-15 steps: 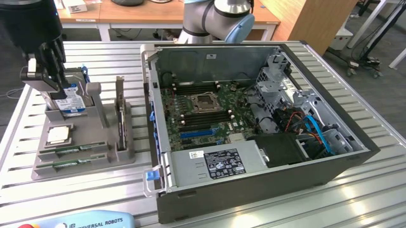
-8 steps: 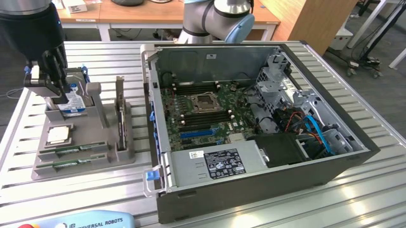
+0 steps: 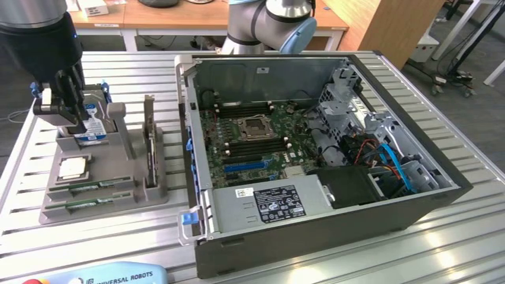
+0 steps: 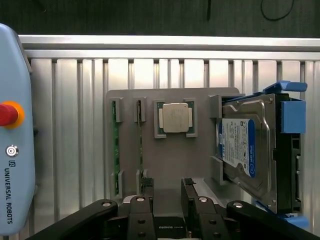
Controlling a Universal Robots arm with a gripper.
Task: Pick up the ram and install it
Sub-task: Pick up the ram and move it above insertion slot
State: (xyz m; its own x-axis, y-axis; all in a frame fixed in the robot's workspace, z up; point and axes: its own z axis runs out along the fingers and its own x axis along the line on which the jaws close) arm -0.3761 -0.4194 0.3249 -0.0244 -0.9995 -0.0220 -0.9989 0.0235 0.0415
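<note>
On the exterior view's left, the claw [image 4: 167,192] hangs over the grey holder [image 3: 126,195] with its fingers [image 4: 146,187] apart and nothing between them, so we judge the pick has not begun. In the wrist view one fingertip shows close to an end of the ram [image 3: 88,187], but we cannot tell how high above it the claw is. The ram stands on edge in end clips, just beside the other stick [image 3: 87,203]. We think this is so both long faces stay free for a pinch. The square chip [image 3: 71,167] lies flat in its own recess next to them, and the drive [image 3: 93,127] stands upright in a blue cradle at the holder's far end. Each part has a fixed seat, which should keep its position known. The pendant [image 3: 103,275] lies at the counter's near edge, its red button showing in the wrist view, probably so a person can reach it. To the right, close beside the holder, the case [image 3: 332,219] lies on its side with the panel off. This turns the board [image 3: 225,139] and its long dark slots [image 3: 236,110] upward, where a stick could be pressed in from above. The arm [image 3: 268,21] rises from behind the case. The counter [image 3: 473,248] is ribbed, pale metal, with grooves running across it. Beyond it we see wooden desks [image 3: 158,15], a dark floor and loose cables toward the exterior view's right.
</note>
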